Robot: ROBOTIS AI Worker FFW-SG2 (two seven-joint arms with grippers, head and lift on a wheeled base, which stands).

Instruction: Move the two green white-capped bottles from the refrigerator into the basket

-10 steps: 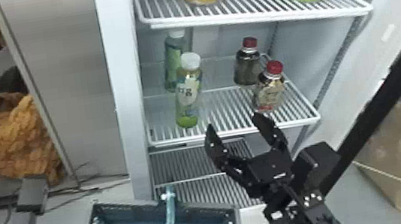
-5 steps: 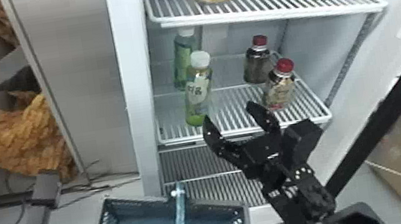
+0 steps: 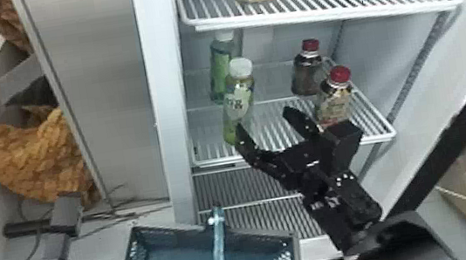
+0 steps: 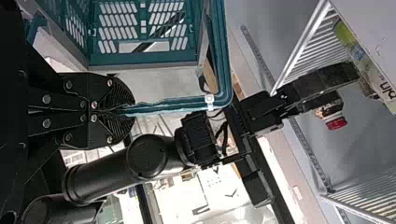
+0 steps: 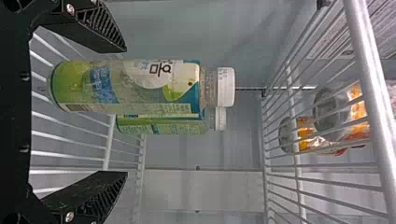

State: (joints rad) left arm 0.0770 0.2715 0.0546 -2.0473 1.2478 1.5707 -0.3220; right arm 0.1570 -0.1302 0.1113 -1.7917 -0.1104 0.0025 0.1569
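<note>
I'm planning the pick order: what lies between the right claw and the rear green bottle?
The front green bottle stands between them, in the right wrist view.

Soft, even light fills the refrigerator (image 3: 171, 105), while white glare backs an arm (image 4: 102, 179) in the left wrist view.

two green bottles (image 3: 238, 104), upright, shelved, teal basket (image 3: 177, 238)
</note>
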